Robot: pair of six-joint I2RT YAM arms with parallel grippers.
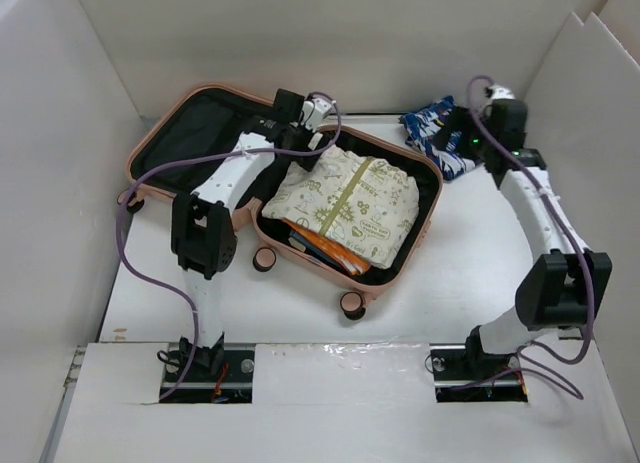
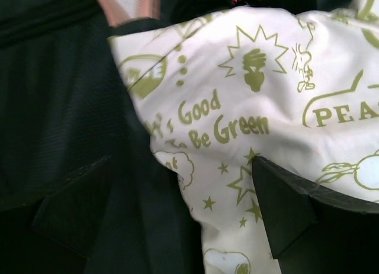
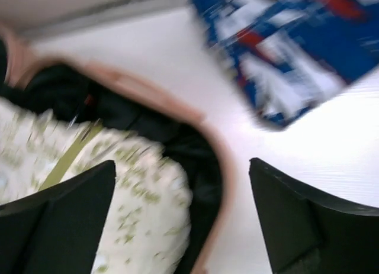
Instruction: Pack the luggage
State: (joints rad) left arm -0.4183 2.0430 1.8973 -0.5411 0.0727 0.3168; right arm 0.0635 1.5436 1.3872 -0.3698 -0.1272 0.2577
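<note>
Luggage lies open at table centre-left, long axis 10-to-4 o'clock. Left gripper, fingers apart, hovers over the cream printed bag in the 4 o'clock half. Right gripper, fingers apart and empty, is the nearer one to the blue patterned cloth. Cloth just ahead of it, luggage rim at its 9 o'clock.

**Top view:** bright, even, diffuse light inside white walls, with soft shadows along the near edge of the luggage on the table. **Left wrist view:** printed cloth sharp and well lit, black lining dim. **Right wrist view:** motion blur throughout, the blue patterned cloth smeared and the table glaring white.
</note>
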